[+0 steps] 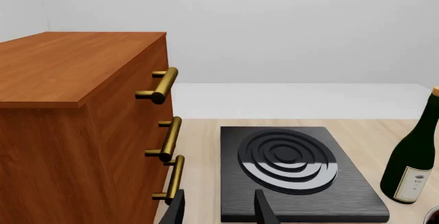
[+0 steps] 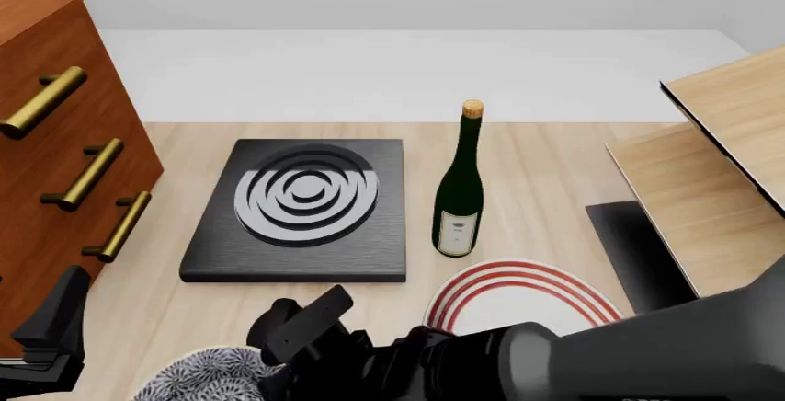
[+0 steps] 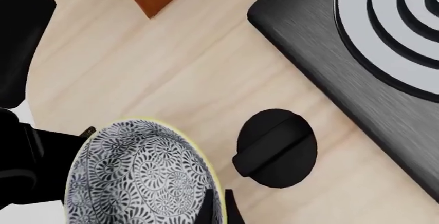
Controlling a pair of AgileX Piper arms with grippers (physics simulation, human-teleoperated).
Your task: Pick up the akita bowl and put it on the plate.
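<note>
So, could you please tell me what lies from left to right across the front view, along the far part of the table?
Wooden drawer cabinet → black stove → wine bottle → light wooden shelf unit.

Right arm: bulky smooth dark grey casing (image 2: 638, 350), matte, rounded links, running into a black blocky wrist and black pincer (image 2: 294, 327) with flat angular fingers. Left arm: matte black angular link (image 2: 50, 332), plain. Left pincer (image 1: 219, 211): two thin black tapered fingers. No markings or cables visible.
</note>
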